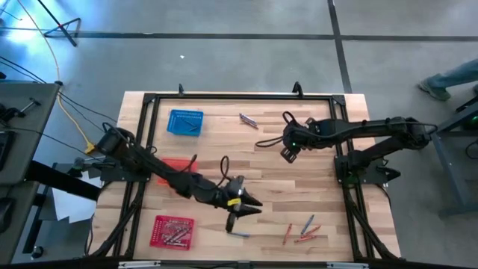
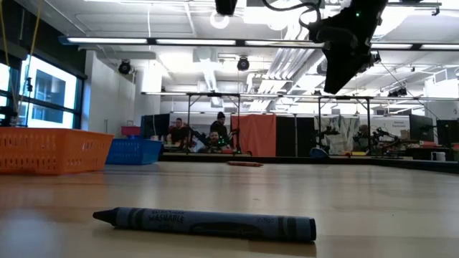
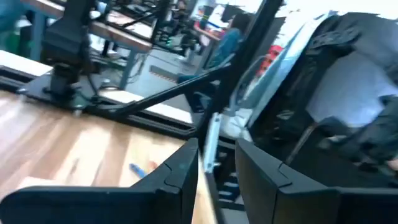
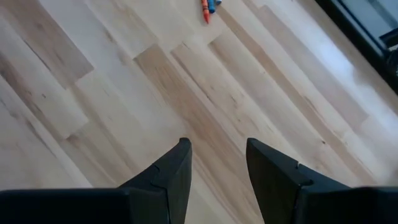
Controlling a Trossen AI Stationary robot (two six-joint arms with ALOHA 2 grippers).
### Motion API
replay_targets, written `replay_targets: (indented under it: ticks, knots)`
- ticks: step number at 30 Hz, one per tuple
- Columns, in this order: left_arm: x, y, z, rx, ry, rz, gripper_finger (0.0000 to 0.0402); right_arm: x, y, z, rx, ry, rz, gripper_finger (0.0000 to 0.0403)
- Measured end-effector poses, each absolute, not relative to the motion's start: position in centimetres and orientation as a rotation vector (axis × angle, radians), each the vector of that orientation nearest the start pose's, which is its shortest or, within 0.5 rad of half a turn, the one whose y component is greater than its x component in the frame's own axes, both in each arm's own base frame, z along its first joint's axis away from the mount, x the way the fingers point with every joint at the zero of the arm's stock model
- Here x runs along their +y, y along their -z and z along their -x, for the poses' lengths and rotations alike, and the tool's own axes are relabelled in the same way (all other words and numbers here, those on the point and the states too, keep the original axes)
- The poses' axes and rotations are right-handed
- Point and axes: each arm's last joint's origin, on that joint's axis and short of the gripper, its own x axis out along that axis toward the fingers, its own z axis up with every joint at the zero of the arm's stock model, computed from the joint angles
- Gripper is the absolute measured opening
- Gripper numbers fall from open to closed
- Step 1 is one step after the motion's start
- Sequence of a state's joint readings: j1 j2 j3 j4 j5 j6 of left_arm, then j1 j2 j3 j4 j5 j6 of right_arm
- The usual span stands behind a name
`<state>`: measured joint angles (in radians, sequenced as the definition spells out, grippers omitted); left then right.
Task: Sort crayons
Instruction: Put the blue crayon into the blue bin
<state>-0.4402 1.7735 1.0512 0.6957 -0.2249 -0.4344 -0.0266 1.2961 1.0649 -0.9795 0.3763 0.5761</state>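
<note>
Left gripper [image 1: 237, 214] well above the tabletop [image 1: 224, 142], fingers [image 3: 177, 177] parted, empty; blue crayon [image 1: 239, 234] lies loose below, likely next. Right gripper [image 1: 289, 155] waits raised, fingers [image 4: 174, 171] apart, empty; loose crayons [image 1: 302, 230] well off.

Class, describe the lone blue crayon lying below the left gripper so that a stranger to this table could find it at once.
Start at the wooden table and find the red basket near its front edge. To the basket's right, below the left gripper, lies the blue crayon. It lies alone, apart from the cluster of red and blue crayons farther right.
</note>
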Motion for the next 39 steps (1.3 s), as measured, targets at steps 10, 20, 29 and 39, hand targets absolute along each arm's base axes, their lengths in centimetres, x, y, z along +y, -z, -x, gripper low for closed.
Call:
replay_targets:
  ticks: [10,20,29,39]
  knots:
    - [-15.4,-20.3,-36.0,0.483,0.344,0.289,0.0079,-1.2,-27.3,-23.5,0.996,0.729,-0.200,0.0149]
    - [-14.8,-18.7,-33.9,1.020,0.135,0.270,0.0078,-1.2,-27.3,-23.6,1.006,0.705,-0.159,0.0149]
    - [-17.8,-17.2,-33.6,0.991,0.114,0.298,0.0078,-1.1,-27.3,-23.6,1.024,0.673,-0.183,0.0149]
    - [-19.2,-16.2,-33.1,1.011,0.134,0.270,0.0078,-1.0,-27.2,-23.6,1.022,0.678,-0.231,0.0149]
